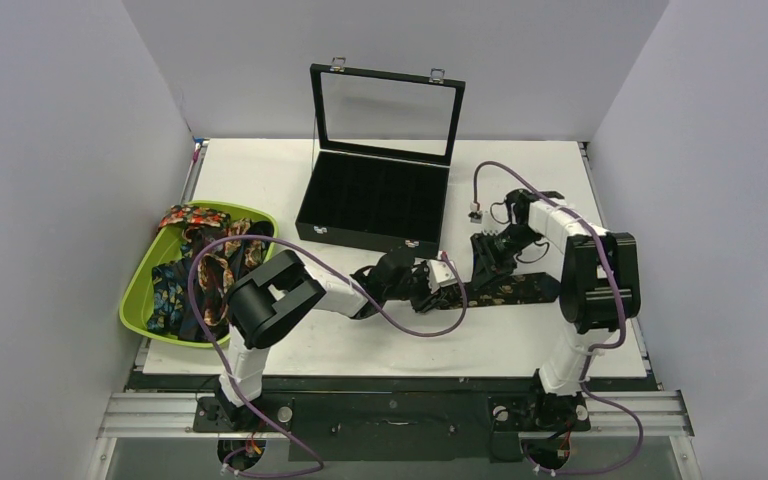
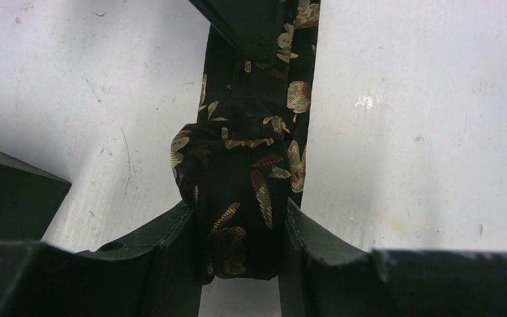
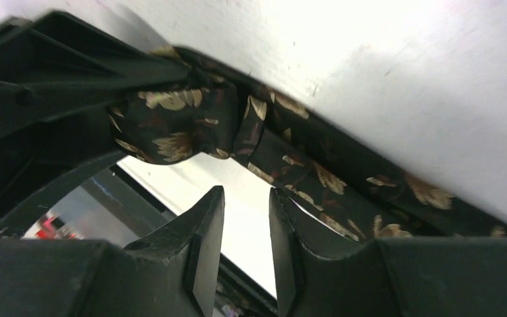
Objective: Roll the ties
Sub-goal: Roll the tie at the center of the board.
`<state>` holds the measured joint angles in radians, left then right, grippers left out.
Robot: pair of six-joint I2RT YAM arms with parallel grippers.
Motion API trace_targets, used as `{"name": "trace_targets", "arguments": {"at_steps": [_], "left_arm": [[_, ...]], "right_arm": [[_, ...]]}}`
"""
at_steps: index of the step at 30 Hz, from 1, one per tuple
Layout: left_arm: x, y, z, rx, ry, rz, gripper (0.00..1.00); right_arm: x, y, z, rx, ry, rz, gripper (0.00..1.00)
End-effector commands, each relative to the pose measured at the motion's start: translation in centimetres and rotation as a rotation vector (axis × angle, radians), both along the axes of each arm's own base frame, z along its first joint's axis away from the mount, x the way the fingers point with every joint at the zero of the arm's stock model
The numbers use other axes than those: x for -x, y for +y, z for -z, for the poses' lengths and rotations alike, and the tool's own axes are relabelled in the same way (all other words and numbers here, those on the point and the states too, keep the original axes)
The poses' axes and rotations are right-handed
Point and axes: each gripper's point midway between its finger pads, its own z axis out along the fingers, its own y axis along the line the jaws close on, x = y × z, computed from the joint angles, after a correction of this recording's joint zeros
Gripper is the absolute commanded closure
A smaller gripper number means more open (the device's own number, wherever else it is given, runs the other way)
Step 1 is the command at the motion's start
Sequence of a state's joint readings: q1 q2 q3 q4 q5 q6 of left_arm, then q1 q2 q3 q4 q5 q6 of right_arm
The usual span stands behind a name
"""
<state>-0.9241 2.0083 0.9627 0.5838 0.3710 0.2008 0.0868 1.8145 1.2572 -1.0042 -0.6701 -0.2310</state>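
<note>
A dark tie with tan-gold florals (image 1: 515, 290) lies flat on the white table, in front of the right arm. Its left end is wound into a small roll (image 2: 237, 165). My left gripper (image 1: 438, 285) is shut on that roll, and its two fingers press the roll's sides in the left wrist view (image 2: 237, 238). My right gripper (image 1: 483, 265) hovers just behind the tie, its jaws a narrow gap apart with nothing between them (image 3: 246, 198). In the right wrist view the tie (image 3: 343, 175) runs past the fingertips, untouched by them.
A green bin (image 1: 132, 300) at the left edge holds several more patterned ties (image 1: 200, 265). A black compartment box (image 1: 375, 205) with its glass lid raised stands at the back centre. Purple cables (image 1: 195, 290) loop over both arms.
</note>
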Motion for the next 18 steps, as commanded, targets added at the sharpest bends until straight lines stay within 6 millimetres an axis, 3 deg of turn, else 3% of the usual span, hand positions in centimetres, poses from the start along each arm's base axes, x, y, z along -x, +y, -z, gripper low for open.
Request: {"name": "trace_targets", "arguments": {"at_steps": [1, 8, 10, 11, 16, 18], "left_arm": [[0.5, 2.0, 2.3, -0.127, 0.036, -0.014, 0.88], [1.1, 2.1, 2.6, -0.167, -0.003, 0.046, 0.87], [1.3, 2.3, 2.9, -0.17, -0.013, 0.056, 0.87], [1.1, 2.2, 2.7, -0.161, -0.021, 0.054, 0.87], [0.6, 2.0, 2.6, -0.132, 0.028, 0.024, 0.88], [0.3, 1.7, 2.0, -0.104, 0.049, 0.014, 0.88]], "right_arm": [[2.6, 1.1, 1.2, -0.062, 0.139, -0.013, 0.72], [1.6, 3.6, -1.8, -0.241, 0.114, 0.018, 0.49], [1.8, 3.4, -1.7, -0.231, 0.112, 0.018, 0.48], [1.9, 2.8, -1.1, -0.192, 0.115, 0.017, 0.49], [2.4, -1.4, 4.0, 0.048, 0.203, 0.058, 0.85], [2.0, -2.3, 5.1, 0.107, 0.203, 0.071, 0.91]]}}
